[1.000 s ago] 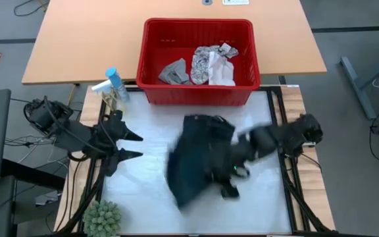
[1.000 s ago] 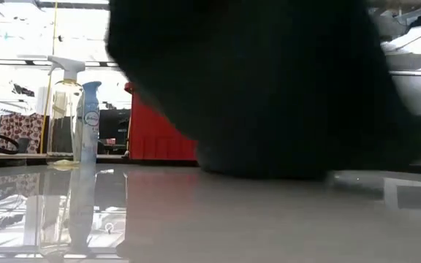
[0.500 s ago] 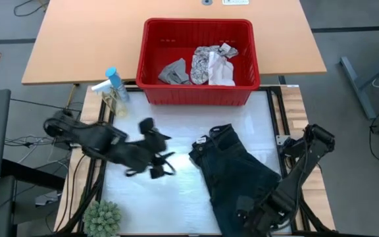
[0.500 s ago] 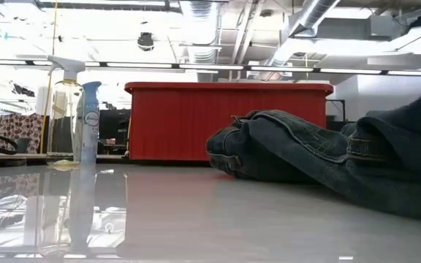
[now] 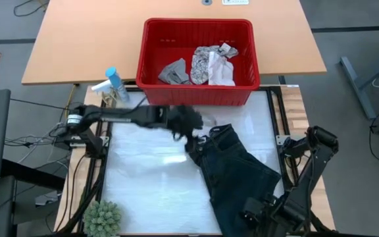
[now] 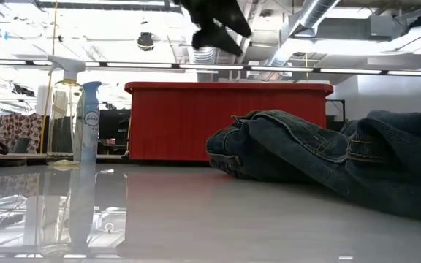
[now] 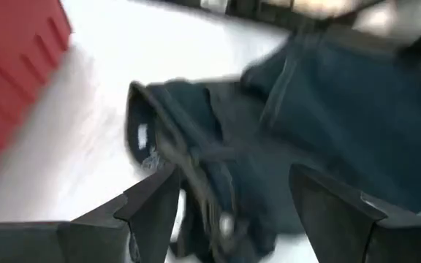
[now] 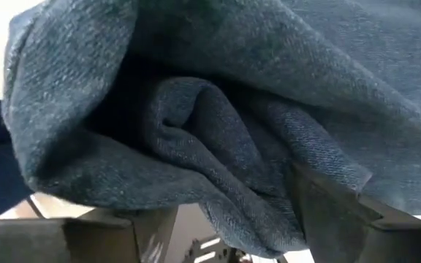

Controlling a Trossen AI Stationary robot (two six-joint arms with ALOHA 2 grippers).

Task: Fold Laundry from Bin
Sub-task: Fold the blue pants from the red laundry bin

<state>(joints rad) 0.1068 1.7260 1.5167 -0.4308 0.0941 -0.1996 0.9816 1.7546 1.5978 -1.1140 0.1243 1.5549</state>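
Surface (image 5: 143,184) from above: a pale glossy sheet over a wooden top, grey floor around it. The red bin (image 5: 197,60) sits at upper centre, holding a leaf-patterned cloth (image 5: 206,60), a whitish cloth (image 5: 225,71) and a grey piece (image 5: 174,71). A spray bottle (image 5: 114,84) stands left of the bin, a small green plant (image 5: 102,217) at lower left. The dark garment (image 5: 235,174) lies spread right of centre, down to the lower edge. The left arm reaches level from the left, its left end effector (image 5: 191,125) over the garment's upper end, blurred. The right arm folds down the right side, its right end effector (image 5: 255,214) at the garment's lower end.

Low view: ceiling ducts and lights behind; the garment lies heaped at right before the bin, with the left end effector hanging above at top centre.

Left wrist view: fingers (image 7: 152,204) spread wide, empty, above the waistband.

Right wrist view: fingers (image 8: 327,212) apart with denim folds bulging between them; whether they grip it is hard to say, though they look released.
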